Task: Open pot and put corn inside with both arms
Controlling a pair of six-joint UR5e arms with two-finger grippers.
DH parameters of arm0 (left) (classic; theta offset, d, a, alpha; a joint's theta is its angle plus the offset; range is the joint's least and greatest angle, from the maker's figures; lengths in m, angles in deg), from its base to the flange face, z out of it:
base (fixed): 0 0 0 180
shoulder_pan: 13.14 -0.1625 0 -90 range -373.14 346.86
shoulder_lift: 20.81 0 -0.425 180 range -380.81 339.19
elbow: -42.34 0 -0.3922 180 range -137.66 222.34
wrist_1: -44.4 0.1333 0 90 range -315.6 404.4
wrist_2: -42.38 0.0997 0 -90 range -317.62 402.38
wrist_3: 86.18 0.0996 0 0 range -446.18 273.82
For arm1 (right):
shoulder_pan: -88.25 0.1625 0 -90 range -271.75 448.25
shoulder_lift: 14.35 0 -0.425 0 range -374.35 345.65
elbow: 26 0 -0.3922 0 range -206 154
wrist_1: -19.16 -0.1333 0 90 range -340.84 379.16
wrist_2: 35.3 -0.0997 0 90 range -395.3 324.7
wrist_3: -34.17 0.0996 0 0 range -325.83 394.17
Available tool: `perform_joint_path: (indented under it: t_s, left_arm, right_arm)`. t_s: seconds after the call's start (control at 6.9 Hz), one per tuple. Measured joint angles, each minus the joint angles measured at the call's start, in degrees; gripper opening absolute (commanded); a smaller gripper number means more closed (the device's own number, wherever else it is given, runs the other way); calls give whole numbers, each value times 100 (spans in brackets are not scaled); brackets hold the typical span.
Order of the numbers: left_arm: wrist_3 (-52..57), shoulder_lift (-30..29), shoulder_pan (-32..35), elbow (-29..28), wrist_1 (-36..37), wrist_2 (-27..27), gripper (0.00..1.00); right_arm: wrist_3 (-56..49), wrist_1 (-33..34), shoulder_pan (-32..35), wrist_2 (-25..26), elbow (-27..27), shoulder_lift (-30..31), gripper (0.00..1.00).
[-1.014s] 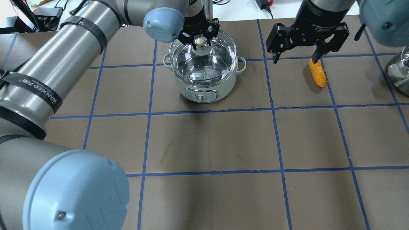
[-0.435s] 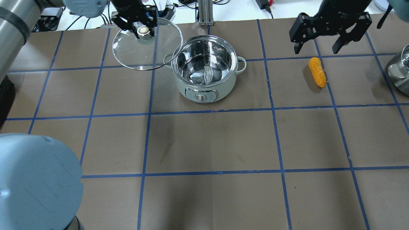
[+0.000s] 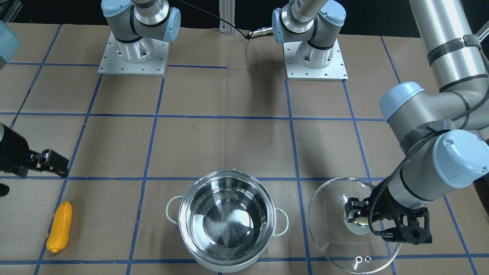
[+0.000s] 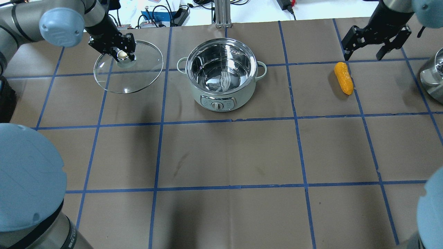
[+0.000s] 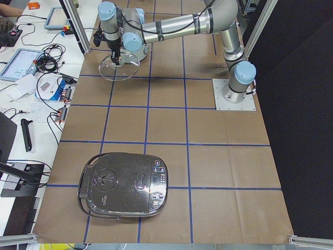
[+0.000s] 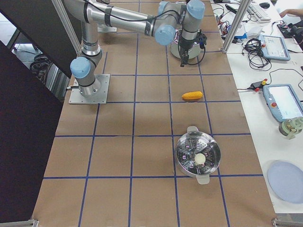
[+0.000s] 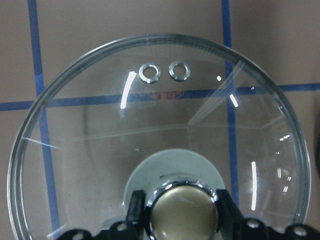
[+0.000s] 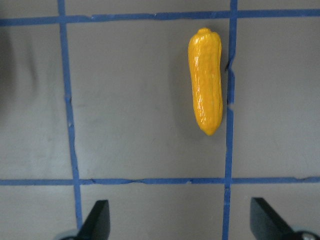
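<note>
The shiny steel pot point(image 4: 221, 74) stands open and empty at the far middle of the table, and also shows in the front view point(image 3: 227, 219). My left gripper point(image 4: 121, 55) is shut on the knob of the glass lid point(image 4: 128, 76) and holds it to the left of the pot, clear of it. The left wrist view shows the lid point(image 7: 150, 130) under the knob. The corn point(image 4: 343, 78) lies on the table right of the pot. My right gripper point(image 4: 363, 55) is open and empty, above and beyond the corn point(image 8: 205, 80).
A steel steamer pot point(image 4: 432, 77) sits at the table's right edge. A black rice cooker point(image 5: 125, 190) stands at the far left end. Both arm bases point(image 3: 313, 57) are bolted on at the robot's side.
My left gripper lifted the lid off the pot and carried it left and down. My right gripper came down and to the right, toward the corn.
</note>
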Motion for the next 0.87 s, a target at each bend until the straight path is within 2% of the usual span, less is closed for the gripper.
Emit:
perform_joint_path:
  t_s: [0.29, 0.43, 0.58, 0.72, 0.87]
  left_arm:
    - [206, -129, -90, 582, 847, 25, 18]
    - [244, -218, -118, 667, 967, 17, 35]
    - [267, -273, -147, 709, 1022, 8, 99]
    - [257, -293, -168, 760, 1042, -4, 100]
    - [241, -297, -177, 806, 1047, -14, 100]
  right_arm:
    - [-253, 1203, -100, -2, -92, -829, 99]
    - [-319, 1794, -125, -14, -225, -1143, 99]
    - [-378, 2359, -134, -32, -377, -1407, 98]
    - [-406, 2710, -137, -47, -489, -1586, 77]
    - [-415, 2869, -139, -52, -553, -1672, 40]
